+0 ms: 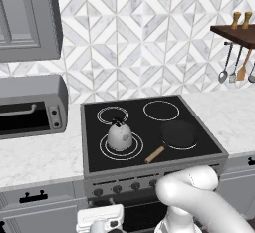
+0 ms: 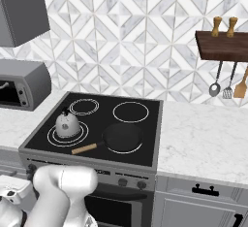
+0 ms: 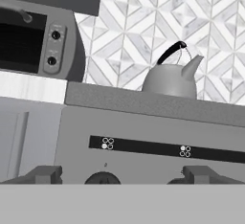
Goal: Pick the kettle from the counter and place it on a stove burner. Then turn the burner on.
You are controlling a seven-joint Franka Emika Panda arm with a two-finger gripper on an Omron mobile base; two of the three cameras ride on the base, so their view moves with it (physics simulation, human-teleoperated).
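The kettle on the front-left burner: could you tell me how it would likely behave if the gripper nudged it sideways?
The kettle looks squat and wide-based, so it would probably slide rather than tip. The glass cooktop appears smooth, so it may skid easily. Its rounded metal body looks rigid.

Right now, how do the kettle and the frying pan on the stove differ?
The kettle is silver-grey, rounded and tall, while the frying pan is black, flat and low. The kettle has a dark arched handle over its top; the pan has a straight wooden handle pointing toward the stove's front. The kettle sits on the big double-ring burner; the pan covers a neighbouring ring. Both rest on the black cooktop.
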